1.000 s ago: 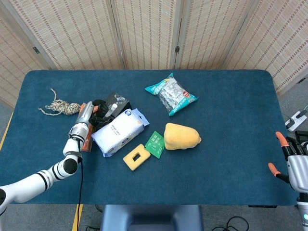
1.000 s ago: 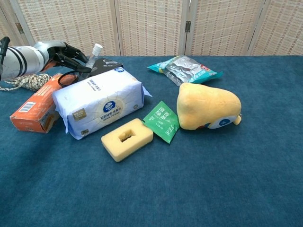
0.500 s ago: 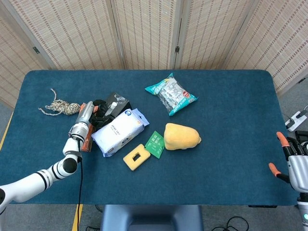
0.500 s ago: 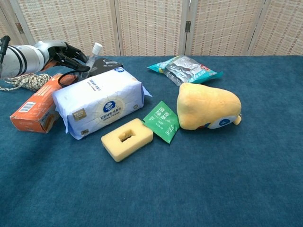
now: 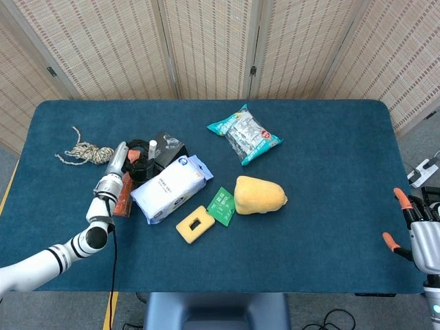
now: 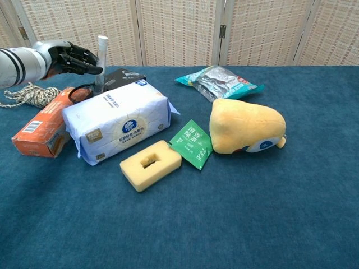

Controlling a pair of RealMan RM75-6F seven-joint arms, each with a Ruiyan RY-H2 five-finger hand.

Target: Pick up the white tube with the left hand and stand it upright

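Left hand (image 6: 72, 59) clamps the slim white capped tube (image 6: 101, 63) near-vertical; lift it clear, keeping hold of it.

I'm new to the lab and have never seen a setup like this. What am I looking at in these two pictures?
A two-armed robot with human-like hands sits at a blue table. One picture looks down from its head, the other forward from its chest. Its left hand holds a white tube nearly upright, behind a pack of tissues. Its right hand waits at the table's edge, holding nothing. Also lying there: an orange box, a rope, a yellow sponge, a green sachet, a yellow plush toy and a snack bag.
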